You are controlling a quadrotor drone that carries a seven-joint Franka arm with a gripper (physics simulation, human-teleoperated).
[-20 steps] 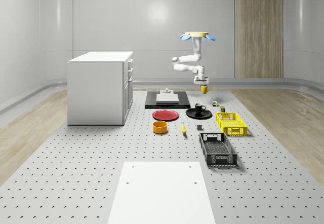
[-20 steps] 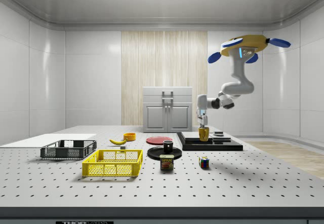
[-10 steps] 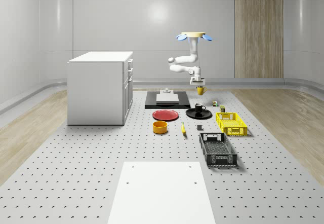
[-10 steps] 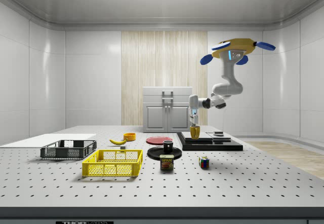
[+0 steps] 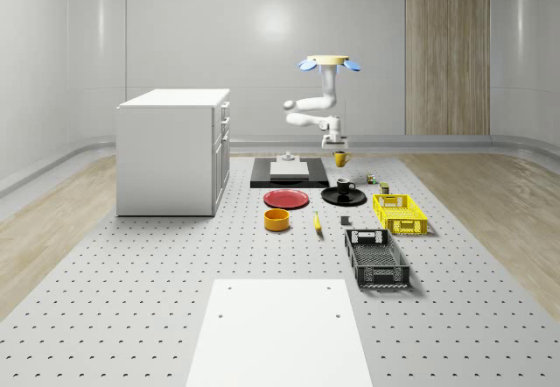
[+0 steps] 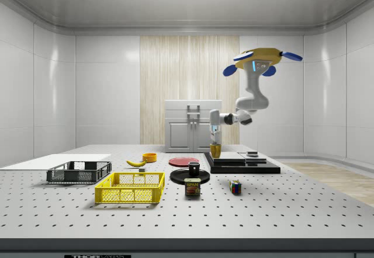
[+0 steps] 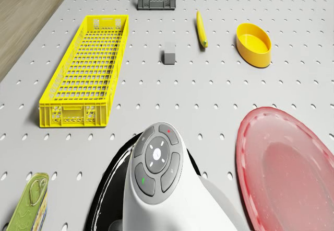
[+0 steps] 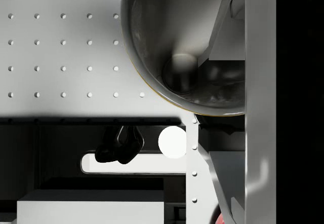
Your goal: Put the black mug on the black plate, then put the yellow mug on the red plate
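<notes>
My gripper (image 5: pixel 338 144) is shut on the yellow mug (image 5: pixel 340 158), which hangs upright in the air just behind the black plate (image 5: pixel 331 200). In the side view the gripper (image 6: pixel 215 140) holds the yellow mug (image 6: pixel 215 150) by its rim, near the black platform's end. The black mug (image 5: pixel 345 186) stands on the black plate; the side view shows the black mug (image 6: pixel 194 167) on the black plate (image 6: pixel 181 178) too. The red plate (image 5: pixel 286 199) lies bare to the whole-scene view's left of it. The drone (image 5: pixel 325 61) hovers over this spot. The wrist view looks into the yellow mug (image 8: pixel 172 41).
A white cabinet (image 5: pixel 172 151) stands at the whole-scene view's left. A black platform (image 5: pixel 262 180) lies behind the plates. In front are a yellow bowl (image 5: pixel 276 219), a banana (image 5: pixel 317 221), a yellow crate (image 5: pixel 400 213) and a black crate (image 5: pixel 376 257). A can (image 6: pixel 193 187) and a cube (image 6: pixel 235 187) lie nearby.
The drone and arm have carried the yellow mug toward the whole-scene view's left, from behind the black plate's right part to closer behind its middle. The mugs and plates on the table have not moved.
</notes>
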